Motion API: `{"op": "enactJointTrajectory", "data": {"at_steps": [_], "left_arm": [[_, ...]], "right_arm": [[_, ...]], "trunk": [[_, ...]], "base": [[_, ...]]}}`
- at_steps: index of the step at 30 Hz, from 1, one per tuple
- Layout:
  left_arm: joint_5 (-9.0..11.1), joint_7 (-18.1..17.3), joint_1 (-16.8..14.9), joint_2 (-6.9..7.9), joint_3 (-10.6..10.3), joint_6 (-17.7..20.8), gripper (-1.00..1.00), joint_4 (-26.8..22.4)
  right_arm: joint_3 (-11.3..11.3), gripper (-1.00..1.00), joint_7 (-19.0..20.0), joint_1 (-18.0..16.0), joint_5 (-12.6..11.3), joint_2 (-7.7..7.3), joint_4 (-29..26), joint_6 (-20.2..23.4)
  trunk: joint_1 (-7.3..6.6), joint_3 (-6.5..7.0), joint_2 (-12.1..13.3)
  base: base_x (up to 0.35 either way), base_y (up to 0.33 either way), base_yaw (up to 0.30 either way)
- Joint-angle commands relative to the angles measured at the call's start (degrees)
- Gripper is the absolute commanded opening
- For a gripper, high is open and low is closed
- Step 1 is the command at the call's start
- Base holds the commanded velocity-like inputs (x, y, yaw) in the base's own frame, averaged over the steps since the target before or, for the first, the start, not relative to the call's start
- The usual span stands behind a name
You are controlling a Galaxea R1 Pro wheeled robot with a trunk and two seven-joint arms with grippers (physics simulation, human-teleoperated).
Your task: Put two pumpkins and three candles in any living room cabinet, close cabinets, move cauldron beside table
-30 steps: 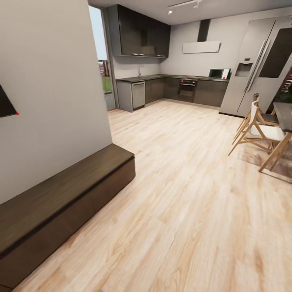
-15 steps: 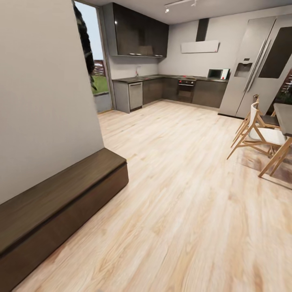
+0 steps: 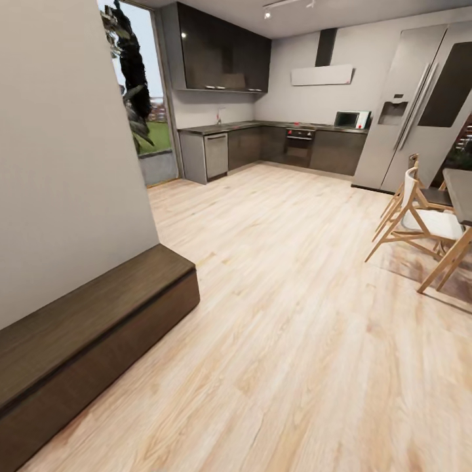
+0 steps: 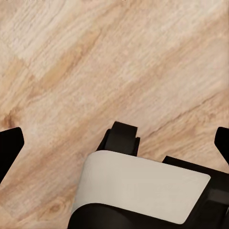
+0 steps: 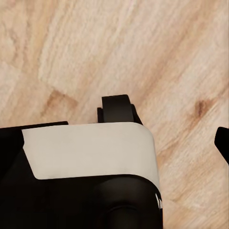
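Transit step: the left gripper [image 4: 114, 143] and right gripper [image 5: 114, 138], fingers spread and empty, hang over bare wood floor [image 3: 295, 295]; the closed cabinet [image 3: 85, 328] lies ahead-left, so next comes locating pumpkins and candles.

Open-plan kitchen and dining corner beyond a pale wood floor [image 3: 295, 314].

A plain grey wall [image 3: 65, 164] fills the left side. Past its far edge a tall window [image 3: 141, 98] shows dark foliage and green lawn outside. At the far end, dark upper kitchen cupboards [image 3: 223, 49] hang above an L-shaped counter [image 3: 262, 126] with a steel dishwasher [image 3: 216, 156] on the left, a built-in oven [image 3: 299, 145] and a microwave [image 3: 352, 119] farther right. A pale range hood [image 3: 322, 73] sits on the far wall. A large steel fridge [image 3: 416, 105] stands on the right; nearer, light wooden chairs [image 3: 419, 223] with white seats stand at the edge of a dining table [image 3: 461, 193].
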Motion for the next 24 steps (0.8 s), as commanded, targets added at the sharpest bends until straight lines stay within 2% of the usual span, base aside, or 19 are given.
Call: {"op": "enactJointTrajectory", "data": {"at_steps": [1,19,24], "left_arm": [[0.03,0.0,0.0,0.0,0.0,0.0,1.0,0.0],[0.01,0.0,0.0,0.09,0.0,0.0,1.0,0.14],[0.0,0.0,0.0,0.09,0.0,0.0,1.0,0.24]], "right_arm": [[0.0,1.0,-0.02,0.0,0.0,0.0,0.0,0.0],[0.0,1.0,-0.12,0.0,0.35,0.04,0.0,-0.17],[0.0,1.0,-0.18,0.0,0.28,0.01,0.0,-0.25]], "trunk": [[0.0,0.0,0.0],[0.0,0.0,0.0],[0.0,0.0,0.0]], "base": [[0.075,-0.008,0.0],[0.277,0.03,0.002],[0.284,0.0,0.191]]}}
